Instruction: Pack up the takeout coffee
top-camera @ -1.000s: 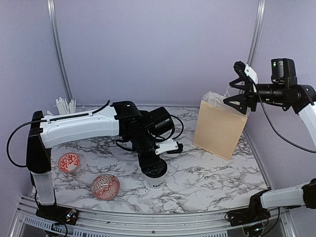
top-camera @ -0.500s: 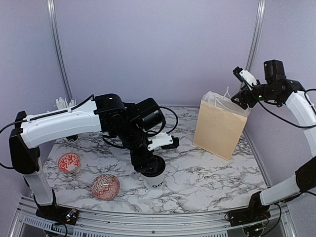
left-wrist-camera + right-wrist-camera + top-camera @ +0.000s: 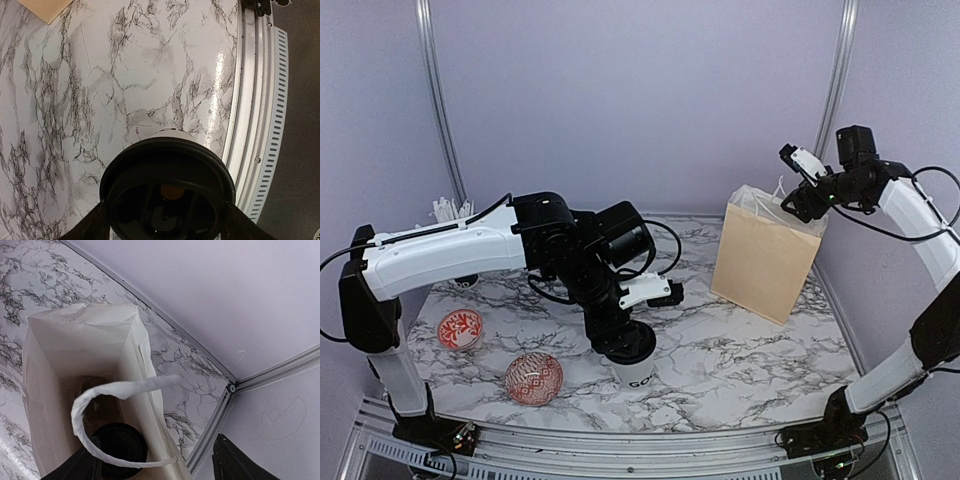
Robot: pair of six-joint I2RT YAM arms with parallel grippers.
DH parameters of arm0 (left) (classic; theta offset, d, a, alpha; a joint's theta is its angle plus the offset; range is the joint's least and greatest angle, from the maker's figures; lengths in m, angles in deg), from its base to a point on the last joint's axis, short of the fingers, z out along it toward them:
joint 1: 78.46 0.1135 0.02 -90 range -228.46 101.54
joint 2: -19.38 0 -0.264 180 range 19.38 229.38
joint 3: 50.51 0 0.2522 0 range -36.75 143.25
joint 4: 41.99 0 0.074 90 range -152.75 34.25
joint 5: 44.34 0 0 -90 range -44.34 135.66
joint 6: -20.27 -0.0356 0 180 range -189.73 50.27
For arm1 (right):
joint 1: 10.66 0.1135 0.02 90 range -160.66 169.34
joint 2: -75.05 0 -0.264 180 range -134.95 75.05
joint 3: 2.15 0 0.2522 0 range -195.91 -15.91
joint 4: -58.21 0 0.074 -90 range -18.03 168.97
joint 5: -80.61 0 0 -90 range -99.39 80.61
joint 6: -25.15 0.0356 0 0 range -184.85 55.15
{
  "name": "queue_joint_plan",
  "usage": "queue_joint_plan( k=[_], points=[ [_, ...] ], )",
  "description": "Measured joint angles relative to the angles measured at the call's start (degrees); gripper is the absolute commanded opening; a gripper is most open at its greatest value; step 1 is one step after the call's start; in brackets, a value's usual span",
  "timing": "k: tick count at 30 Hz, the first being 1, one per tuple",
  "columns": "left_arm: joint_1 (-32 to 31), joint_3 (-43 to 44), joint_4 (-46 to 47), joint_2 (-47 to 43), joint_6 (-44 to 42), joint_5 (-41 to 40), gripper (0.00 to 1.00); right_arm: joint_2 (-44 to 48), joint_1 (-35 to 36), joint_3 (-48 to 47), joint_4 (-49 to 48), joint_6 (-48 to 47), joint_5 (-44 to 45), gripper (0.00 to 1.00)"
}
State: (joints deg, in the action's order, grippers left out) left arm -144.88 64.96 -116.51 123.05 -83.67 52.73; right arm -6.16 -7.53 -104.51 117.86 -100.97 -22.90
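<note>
The takeout coffee is in two places: one cup (image 3: 638, 372) at the front middle of the table (image 3: 740, 350), and what looks like a second one already inside the bag on the right.

At the far left, two red-and-white patterned bowls (image 3: 460, 329) lie well apart from the work. They carry only ornament and no writing, and I judge they play no part in the packing.

Next comes the cup. The left claw (image 3: 623, 340) reaches down over it from above, with a finger on each side of the round black lid (image 3: 167, 195), pinching it at the rim. A grip from the top suits a carry that ends with lowering the cup straight into a narrow opening. The cup is close to the front rail, though I cannot tell whether it rests on the table or is just clear of the surface. On its white wall the black letters "GO" can be read, and the rest of the word curves out of sight.

Further right, the tan paper bag (image 3: 765, 262) stands upright with its mouth open, and it bears no print that I can read. The right wrist view looks down into it: a second black lid (image 3: 120, 442) sits at the bottom, and a white handle (image 3: 115, 390) loops across the mouth.

The right claw (image 3: 796, 203) hangs just above the bag's rim, spread wide and empty. It is probably placed there to steady the bag or keep the handle out of the way.
</note>
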Motion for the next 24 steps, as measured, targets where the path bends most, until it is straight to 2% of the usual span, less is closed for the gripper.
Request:
queue_joint_plan(
  k=[13, 21, 24],
  points=[
    [-0.42, -0.42, -0.04, 0.15, 0.02, 0.61, 0.62, -6.43, -0.07, -0.31, -1.01, -1.66, -0.17, 0.58],
    [-0.59, -0.74, -0.04, 0.15, 0.02, 0.94, 0.62, -7.67, -0.39, -2.34, -0.81, -2.29, -1.62, 0.29],
    [-0.68, -0.74, -0.04, 0.15, 0.02, 1.01, 0.62, -7.72, -0.46, -2.78, -0.7, -2.71, -2.4, 0.12]
  ],
)
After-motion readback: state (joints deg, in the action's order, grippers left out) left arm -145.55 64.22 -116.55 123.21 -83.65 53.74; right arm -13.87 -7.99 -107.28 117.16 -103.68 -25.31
